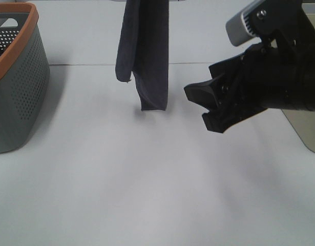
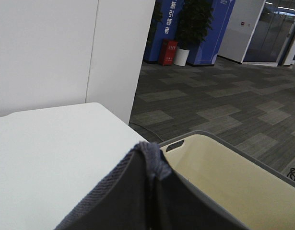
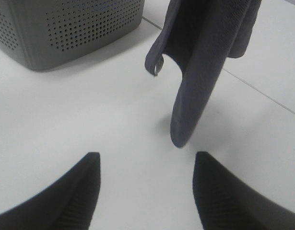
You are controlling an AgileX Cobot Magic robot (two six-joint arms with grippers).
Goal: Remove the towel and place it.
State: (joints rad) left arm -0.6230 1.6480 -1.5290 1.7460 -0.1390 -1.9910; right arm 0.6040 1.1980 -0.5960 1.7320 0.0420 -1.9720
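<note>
Towel: the dark towel (image 1: 146, 46) is being shown hanging upright in a long, folded drape, its top being cut off by the upper edge of the high view.
Towel's lower end: it is being seen close above the desk (image 1: 147, 195), with a faint shadow lying under it (whether cloth and desk are touching cannot be told).
Tag: a small pale tag (image 1: 128, 80) is being seen at the towel's shorter hanging corner.
Right hand: the right hand (image 1: 197, 107) is being held just beside the towel, on its right in the high view and level with its lower end. Its fingers (image 3: 85, 191) are being held well apart and pointed toward the cloth, with nothing between them and no contact with the towel.
Left hand: in the left wrist view a bunched fold of the towel is being shown up close, and the hand is clamped on the cloth.
Basket: a grey perforated basket (image 1: 24, 87) with an orange rim is being seen standing on the desk, well apart from the towel on its left.
Bin: a grey bin (image 1: 305, 125) with a cream inside is being seen beyond the right hand, farther from the towel than that hand.
</note>
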